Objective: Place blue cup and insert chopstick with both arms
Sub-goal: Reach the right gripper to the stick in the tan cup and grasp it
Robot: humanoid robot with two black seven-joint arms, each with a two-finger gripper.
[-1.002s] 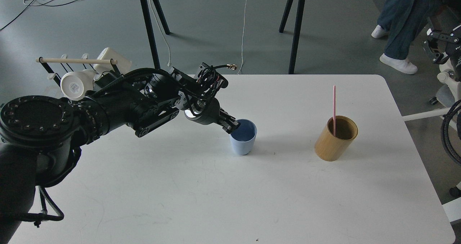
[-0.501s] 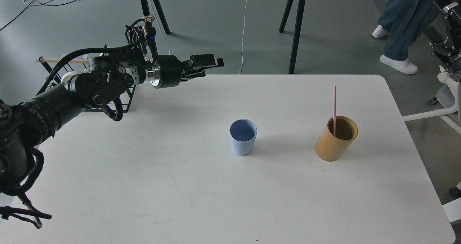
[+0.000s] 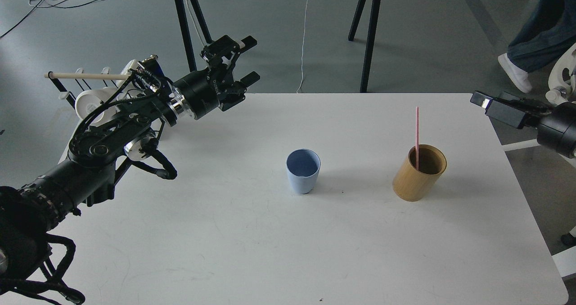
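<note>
Head view: one blue cup [image 3: 303, 177], one chopstick [image 3: 417, 136] in one wooden cup [image 3: 419, 172].
Writing: unreadable.
Left gripper [image 3: 250, 58] fingers: wide, empty.
Right gripper [image 3: 482, 100] fingers: cannot tell.

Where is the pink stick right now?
In the head view, the chopstick stands inside the tan wooden cup on the right side of the white table, to the right of the blue cup.

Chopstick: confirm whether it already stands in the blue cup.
No, the chopstick stands in the wooden cup; the blue cup holds nothing.
</note>
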